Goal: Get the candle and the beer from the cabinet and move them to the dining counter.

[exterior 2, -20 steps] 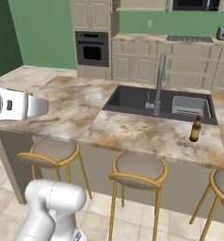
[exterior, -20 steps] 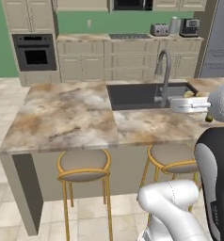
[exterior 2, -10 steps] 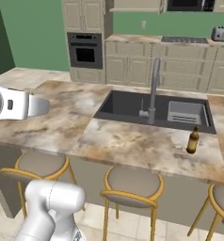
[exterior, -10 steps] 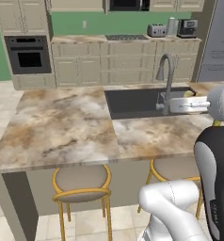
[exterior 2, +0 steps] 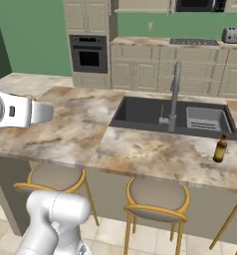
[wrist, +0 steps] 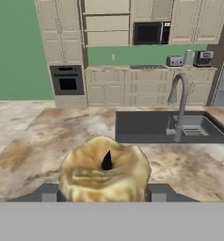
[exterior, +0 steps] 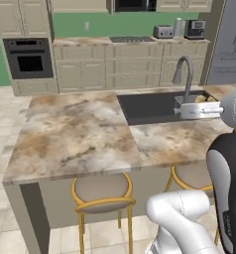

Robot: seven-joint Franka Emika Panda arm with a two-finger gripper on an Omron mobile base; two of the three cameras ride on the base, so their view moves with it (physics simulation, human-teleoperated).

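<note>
The robot's two-finger gripper (wrist: 103,194) is squeezing the small squat golden-brown candle (wrist: 103,175) between its fingers, with the dark wick pointing up. The slim amber glass beer bottle (exterior 2: 220,148) is standing straight up on the beige-brown marbled stone desk (exterior 2: 140,149), neck pointing up, near the dark grey sink (exterior 2: 155,113).

We see the dining counter (exterior 2: 80,124) stretching across in front of us, with the sink (exterior 2: 155,113) set into its far half and the tap (exterior 2: 174,94) rising at the sink's near edge. The beer (exterior 2: 220,148) stands upright on the counter, in front of the sink's near edge, towards its right end. Three stools (exterior 2: 158,196) sit tucked under the near edge. An oven (exterior 2: 89,55) stands behind, against the back wall, left of the cooktop (exterior 2: 194,42).
</note>
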